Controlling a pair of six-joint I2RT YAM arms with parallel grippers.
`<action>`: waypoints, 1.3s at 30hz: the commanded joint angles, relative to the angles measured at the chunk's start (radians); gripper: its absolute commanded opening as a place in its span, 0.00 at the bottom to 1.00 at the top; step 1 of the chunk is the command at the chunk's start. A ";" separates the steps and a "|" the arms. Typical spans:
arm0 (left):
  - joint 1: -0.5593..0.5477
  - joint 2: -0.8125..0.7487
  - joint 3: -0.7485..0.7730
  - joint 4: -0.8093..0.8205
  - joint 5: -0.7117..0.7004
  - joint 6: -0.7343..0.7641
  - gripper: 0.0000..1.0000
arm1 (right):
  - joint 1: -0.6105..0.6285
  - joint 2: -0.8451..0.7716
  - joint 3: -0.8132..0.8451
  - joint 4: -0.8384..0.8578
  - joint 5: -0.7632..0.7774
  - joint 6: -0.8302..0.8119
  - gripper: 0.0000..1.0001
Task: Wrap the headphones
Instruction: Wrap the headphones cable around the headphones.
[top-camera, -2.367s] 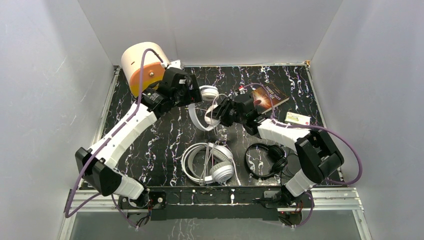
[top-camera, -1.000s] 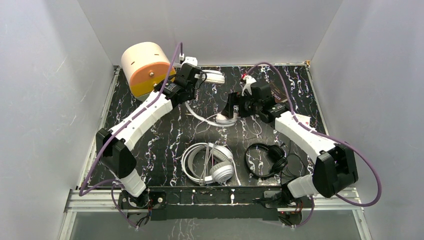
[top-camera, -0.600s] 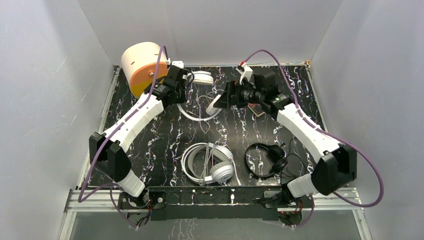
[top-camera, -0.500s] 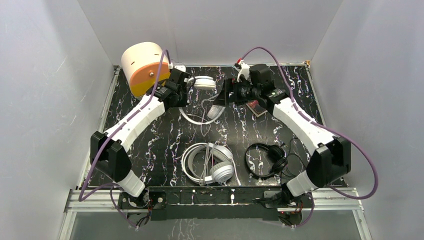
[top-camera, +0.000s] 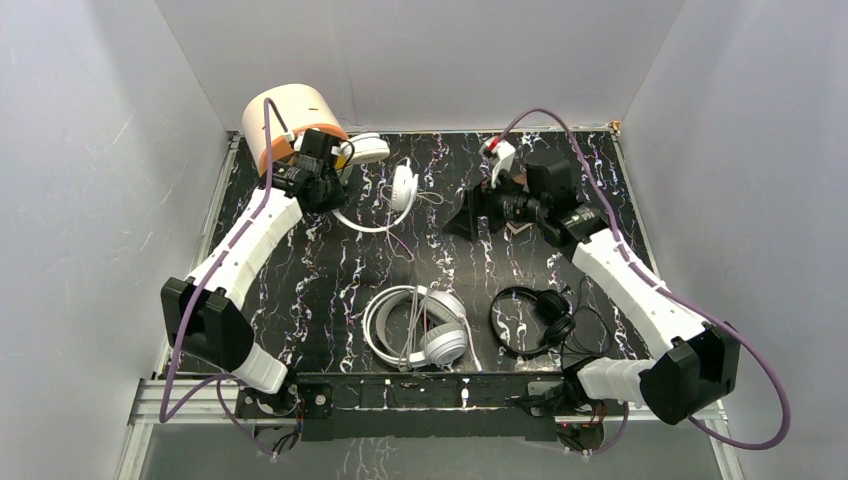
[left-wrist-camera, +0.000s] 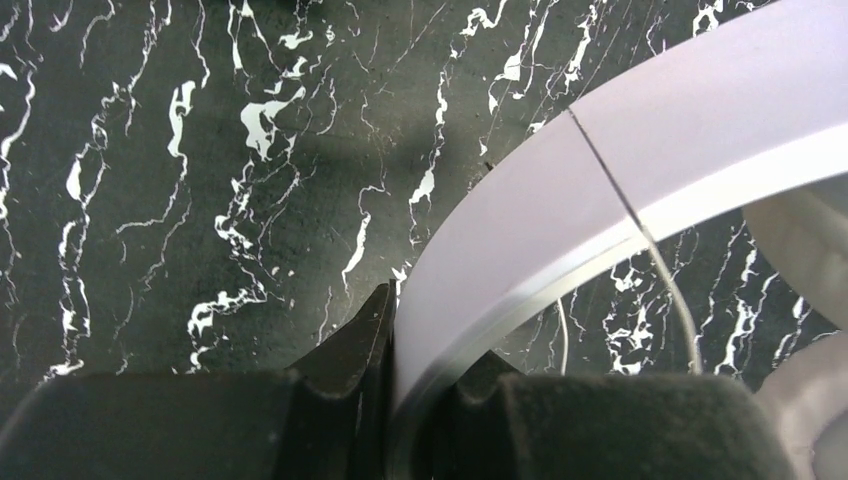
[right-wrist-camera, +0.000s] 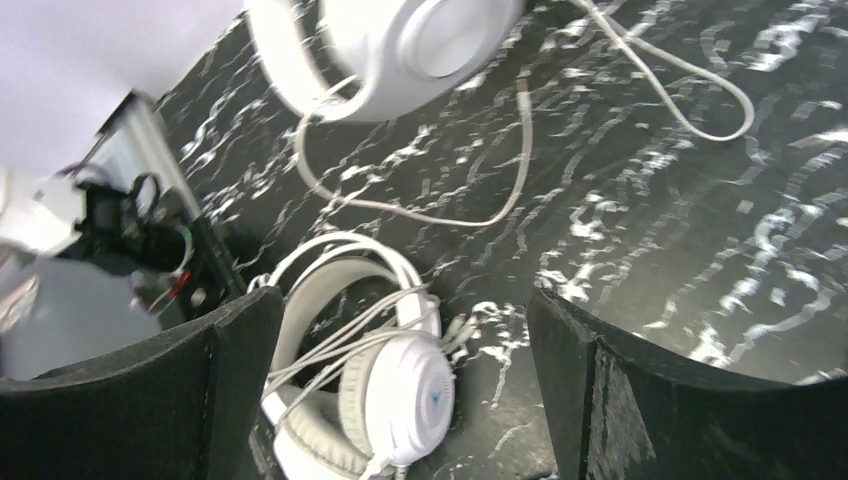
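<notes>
The slimmer white on-ear headphones (top-camera: 404, 186) were at the far left of the bench (top-camera: 330, 290). Their headband (left-wrist-camera: 600, 190) was pinched edge-on in the left jaws, which were closed almost fully on it. From that grip the band curved toward the bench's middle, with an ear cup (right-wrist-camera: 400, 40) at its free end and the loose cord (right-wrist-camera: 521, 150) trailing over the marbled surface. The right jaws stood fully apart and empty, facing that cup from the robot's right without touching it. The right arm (top-camera: 620, 270) looked best placed to gather the cord, which lay between its jaws and the cup.
</notes>
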 joint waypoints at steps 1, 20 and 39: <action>0.004 -0.049 0.062 -0.029 0.064 -0.085 0.00 | 0.132 -0.046 -0.062 0.210 -0.110 -0.057 0.99; 0.012 -0.145 0.084 -0.062 0.144 -0.153 0.00 | 0.464 0.183 -0.258 0.887 0.343 -0.036 0.54; 0.029 -0.126 -0.106 0.238 0.045 0.425 0.00 | 0.045 0.250 0.674 -0.331 0.055 -0.048 0.00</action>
